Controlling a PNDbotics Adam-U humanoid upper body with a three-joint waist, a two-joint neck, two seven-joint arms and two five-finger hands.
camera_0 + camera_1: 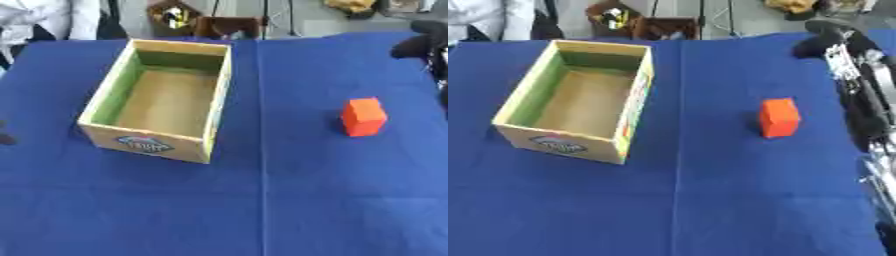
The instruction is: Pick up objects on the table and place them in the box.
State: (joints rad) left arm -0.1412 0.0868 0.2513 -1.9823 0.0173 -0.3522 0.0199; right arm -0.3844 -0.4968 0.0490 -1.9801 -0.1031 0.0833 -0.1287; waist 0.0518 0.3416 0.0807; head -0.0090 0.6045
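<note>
An orange block (363, 116) stands on the blue tablecloth (289, 200), right of the centre. An open cardboard box (633, 102) with a printed label on its near wall sits at the left, and nothing shows inside it. My right arm runs up the right edge of the right eye view. Its black hand (822, 39) is above the table's far right part, beyond the block and apart from it. At the left edge of the left eye view only a dark bit of my left hand (4, 136) shows, beside the box's near corner.
Beyond the far edge of the table are a brown container with small items (179, 17), dark furniture and a person's white sleeve (35, 17). A seam in the cloth (261, 175) runs front to back through the middle.
</note>
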